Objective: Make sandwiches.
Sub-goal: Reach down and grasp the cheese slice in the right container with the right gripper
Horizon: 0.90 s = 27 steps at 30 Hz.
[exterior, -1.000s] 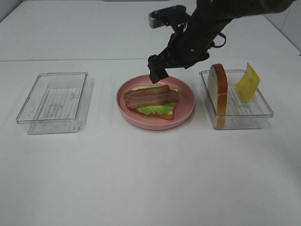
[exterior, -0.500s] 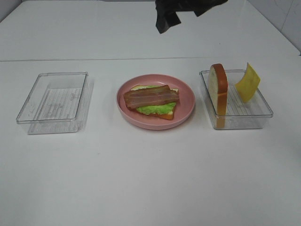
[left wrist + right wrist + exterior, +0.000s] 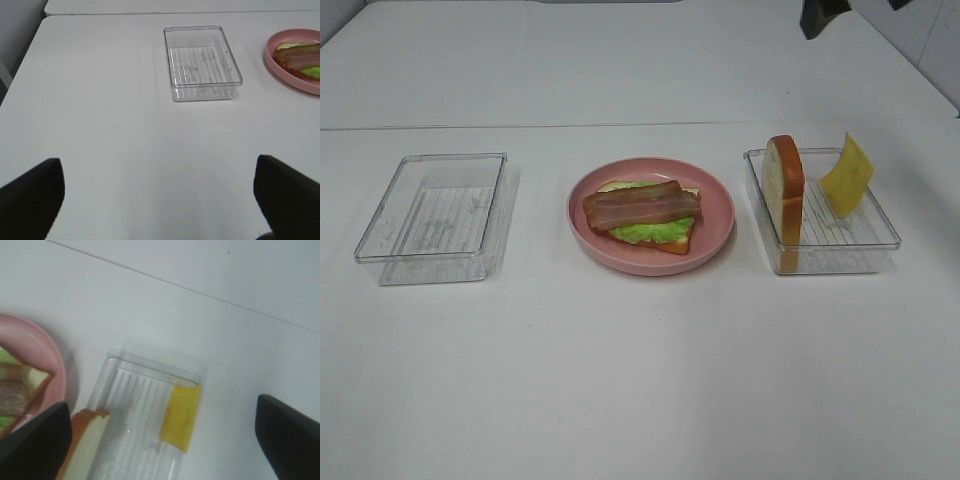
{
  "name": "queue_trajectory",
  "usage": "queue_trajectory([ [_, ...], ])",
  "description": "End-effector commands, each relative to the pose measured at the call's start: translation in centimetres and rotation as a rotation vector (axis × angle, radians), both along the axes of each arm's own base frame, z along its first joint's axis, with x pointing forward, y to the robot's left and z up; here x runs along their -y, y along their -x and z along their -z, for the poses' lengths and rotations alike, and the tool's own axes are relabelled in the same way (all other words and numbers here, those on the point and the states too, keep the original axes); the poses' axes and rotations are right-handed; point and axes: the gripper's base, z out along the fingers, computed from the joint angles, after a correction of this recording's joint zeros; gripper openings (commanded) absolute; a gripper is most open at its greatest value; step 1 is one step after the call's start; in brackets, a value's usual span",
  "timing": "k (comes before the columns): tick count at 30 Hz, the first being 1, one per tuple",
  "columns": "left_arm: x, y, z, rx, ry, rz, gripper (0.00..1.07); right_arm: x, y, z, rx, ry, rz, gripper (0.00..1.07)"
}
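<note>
The open sandwich (image 3: 645,212) lies on the pink plate (image 3: 715,225): a bread slice, green lettuce and brown bacon strips on top. A second bread slice (image 3: 785,190) stands on edge in the right clear tray (image 3: 880,240), and a yellow cheese square (image 3: 847,176) leans on the tray's right wall. My right gripper (image 3: 160,440) is open and empty, high above that tray; the cheese (image 3: 182,417) and bread (image 3: 87,445) show below it. Only its fingertips (image 3: 817,16) show at the top edge of the exterior view. My left gripper (image 3: 160,200) is open and empty over bare table.
An empty clear tray (image 3: 435,210) sits at the left, also in the left wrist view (image 3: 202,62). The plate's rim (image 3: 295,75) shows there too. A seam crosses the white table (image 3: 640,380) behind the trays.
My right gripper has risen from just above the plate and moved up and right, over the right tray. The bacon stays on the sandwich.
</note>
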Motion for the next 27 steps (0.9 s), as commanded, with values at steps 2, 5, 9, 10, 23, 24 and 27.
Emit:
queue_trajectory([
  [2, 0.1, 0.2, 0.0, 0.019, 0.004, 0.000, 0.95, 3.7, -0.4, 0.1, -0.010, -0.003, 0.097, 0.97],
  [5, 0.1, 0.2, 0.0, 0.019, 0.004, 0.000, 0.95, 5.8, -0.6, 0.3, -0.018, -0.013, 0.148, 0.97],
  [9, 0.1, 0.2, 0.0, 0.019, 0.004, 0.000, 0.95, 7.4, -1.0, 1.4, -0.044, -0.024, 0.188, 0.97],
  [10, 0.1, 0.2, 0.0, 0.019, 0.004, 0.000, 0.95, 7.8, -1.2, 1.7, -0.051, -0.027, 0.197, 0.97],
  [23, 0.1, 0.2, 0.0, 0.019, 0.004, 0.000, 0.95, 6.9, -3.8, 9.7, -0.242, -0.097, 0.165, 0.97],
  [24, 0.1, 0.2, 0.0, 0.019, 0.004, 0.000, 0.95, 6.9, -3.9, 10.3, -0.254, -0.096, 0.166, 0.97],
  [27, 0.1, 0.2, 0.0, 0.019, 0.004, 0.000, 0.95, 6.9, -4.1, 11.4, -0.276, -0.095, 0.167, 0.97],
])
